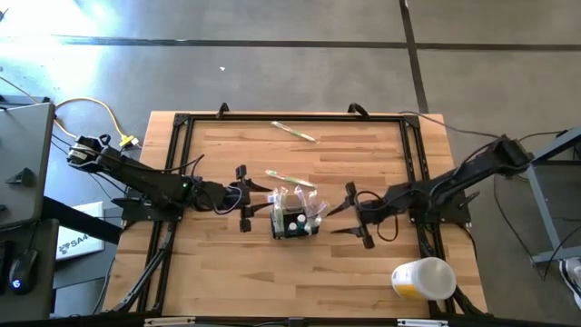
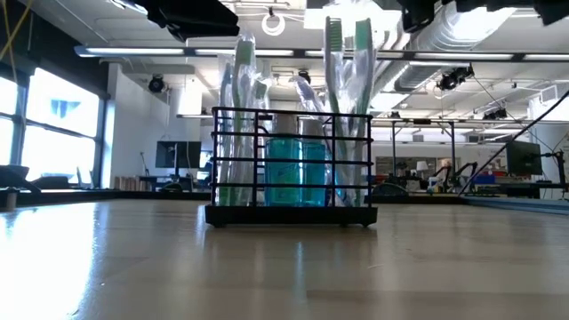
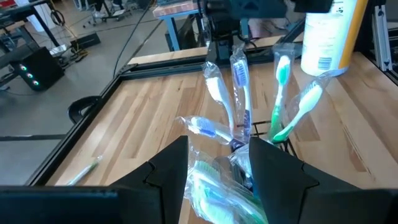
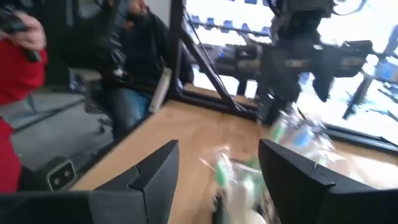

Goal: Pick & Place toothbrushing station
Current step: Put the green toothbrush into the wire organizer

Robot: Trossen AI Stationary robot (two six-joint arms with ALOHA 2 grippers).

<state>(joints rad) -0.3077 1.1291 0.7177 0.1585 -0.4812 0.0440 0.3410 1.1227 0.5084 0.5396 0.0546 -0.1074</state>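
The toothbrushing station [image 1: 292, 218] is a small black wire caddy. It stands on its base at the table's middle [image 2: 292, 169], holding several wrapped toothbrushes [image 3: 239, 81] and two teal bottles [image 2: 293, 173]. My left gripper [image 1: 254, 207] is at the caddy's left side, part open near a wrapped toothbrush [image 3: 208, 186] that leans out toward it. My right gripper [image 1: 349, 216] hovers open just right of the caddy, with nothing between its fingers [image 4: 217, 180]. My left gripper has nothing between its two fingers, coming nearly level from the table's left. The gap is empty. The toothbrush's far end reaches into the caddy.
Two loose wrapped toothbrushes lie on the wood, one near the far edge [image 1: 292, 131] and one just beyond the caddy [image 1: 290, 178]. A white-and-yellow container [image 1: 422, 279] lies at the near right corner. A black frame [image 1: 182, 123] borders the table. People show beyond the table [image 4: 134, 56].
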